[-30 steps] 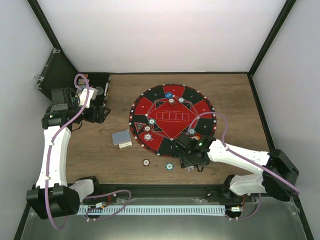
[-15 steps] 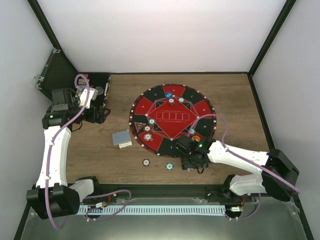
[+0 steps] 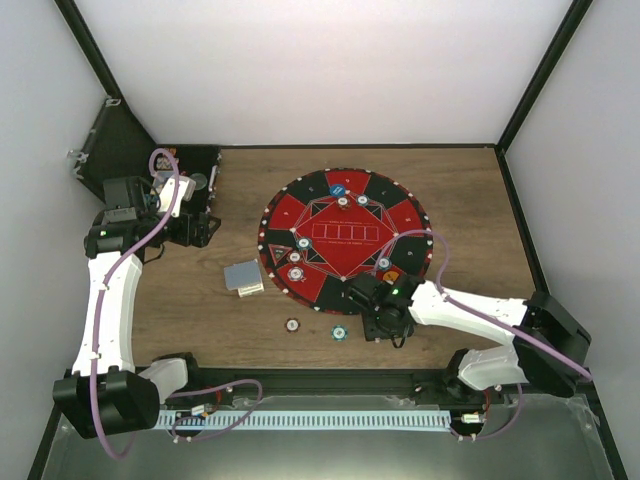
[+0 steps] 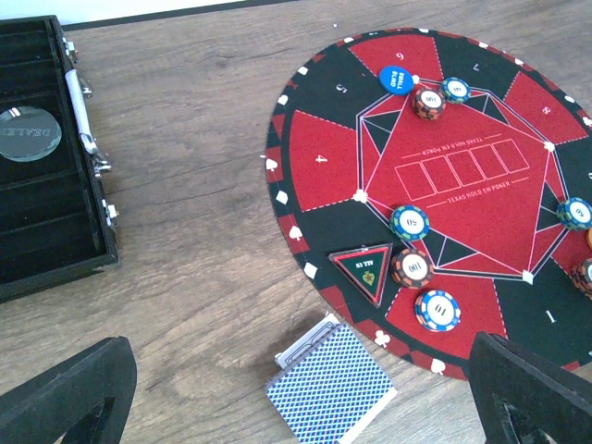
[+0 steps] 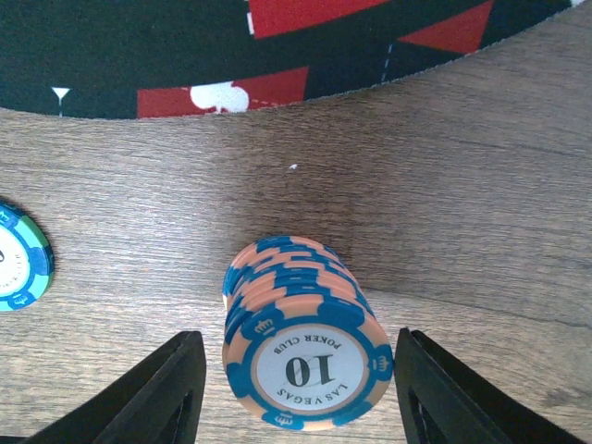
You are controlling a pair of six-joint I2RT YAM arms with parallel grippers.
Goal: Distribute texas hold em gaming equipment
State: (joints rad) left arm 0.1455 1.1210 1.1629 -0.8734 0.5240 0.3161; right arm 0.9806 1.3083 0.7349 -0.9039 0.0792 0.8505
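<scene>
A stack of blue-and-orange poker chips marked 10 stands on the wood just off the mat's edge. My right gripper is open around it, with a gap between each finger and the stack. From above, the right gripper hides the stack. A teal chip lies to its left. The deck of playing cards, backs up, lies by the mat's rim below my open left gripper. Several chips and a blue button sit on the mat.
The round red-and-black mat covers mid-table. An open black case with a dealer disc sits at far left. Two loose chips lie on the wood near the front. A triangular all-in marker rests on the mat.
My right arm has shifted slightly left and toward the table's near edge. The left arm and everything on the table stay as they were.
</scene>
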